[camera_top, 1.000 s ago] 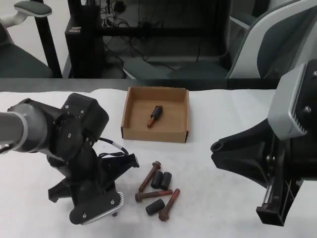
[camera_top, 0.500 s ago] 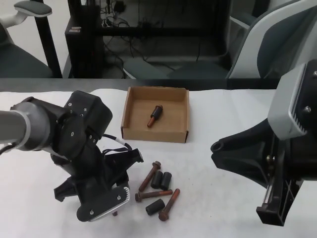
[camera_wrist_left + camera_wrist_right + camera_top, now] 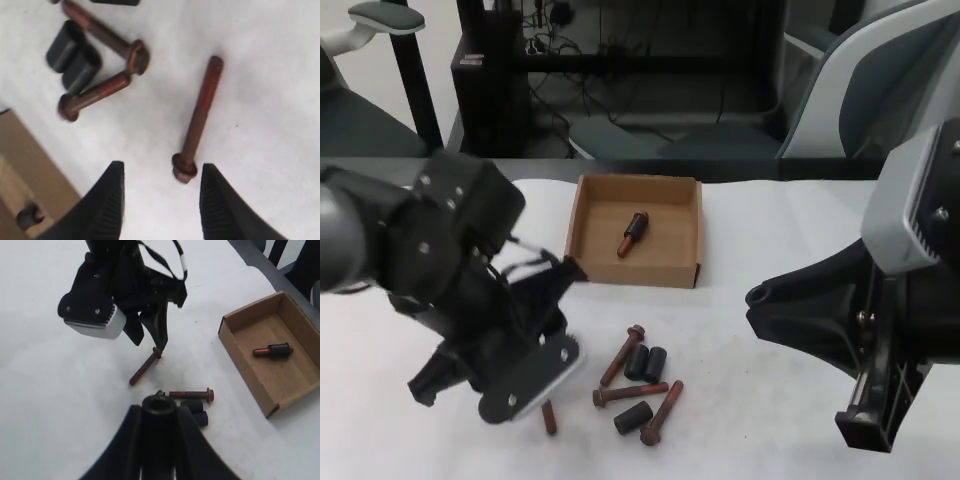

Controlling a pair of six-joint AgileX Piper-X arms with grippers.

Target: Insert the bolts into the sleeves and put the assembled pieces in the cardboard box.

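Assembled pc [image 3: 632, 232] in cardboard box [image 3: 630, 271]; bolts [image 3: 622, 354] & sleeves [image 3: 646, 362] in front; lone bolt [image 3: 549, 416] to their L

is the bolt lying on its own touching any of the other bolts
Apart. The left wrist view shows a plain strip of white cloth between the lone bolt and the other bolts along its whole length.

A white cloth [image 3: 790, 225] covers the bench, lightly wrinkled. Beyond its far edge stands a black frame [image 3: 485, 75] with a tangle of dark cables [image 3: 610, 45] hanging behind it. A grey office chair [image 3: 865, 75] sits at the back right. At the back left, another chair shows a padded grey armrest [image 3: 385, 15] above a dark seat [image 3: 360, 125].
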